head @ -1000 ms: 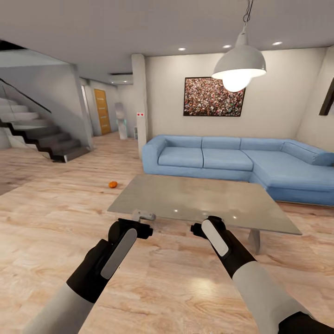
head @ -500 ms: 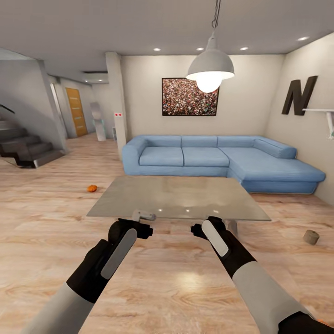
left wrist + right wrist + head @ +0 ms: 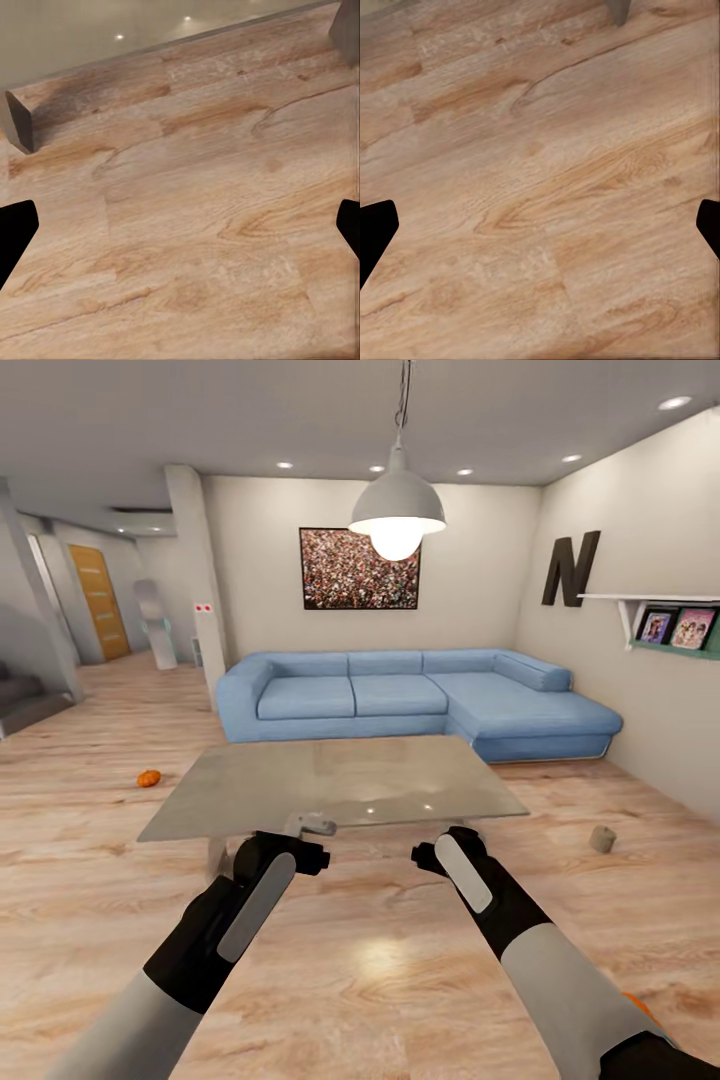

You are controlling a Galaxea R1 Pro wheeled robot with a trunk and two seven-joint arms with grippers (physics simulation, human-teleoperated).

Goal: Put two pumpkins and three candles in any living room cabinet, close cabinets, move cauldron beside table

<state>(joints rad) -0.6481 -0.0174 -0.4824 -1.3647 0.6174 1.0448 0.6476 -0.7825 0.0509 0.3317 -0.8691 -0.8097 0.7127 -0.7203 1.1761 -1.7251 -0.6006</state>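
One small orange pumpkin [image 3: 148,778] lies on the wood floor, left of the glass-topped table [image 3: 330,785]. On the floor right of the table stands a short beige cylinder [image 3: 601,839] that looks like a candle. A sliver of orange [image 3: 637,1003] peeks out behind my right forearm; I cannot tell what it is. My left gripper [image 3: 312,857] [image 3: 180,225] and right gripper [image 3: 422,855] [image 3: 540,225] hover over bare floor in front of the table's near edge, both open and holding nothing. The cabinet and the cauldron are out of view.
A blue corner sofa [image 3: 400,695] stands behind the table, with a pendant lamp [image 3: 397,515] hanging above it. A wall shelf [image 3: 665,630] with pictures is on the right wall. A pillar [image 3: 195,590] and a hallway lie to the left.
The whole view has swung to the right, so the stairs slid out at the left and the shelf came in. Both arms hold the same pose.
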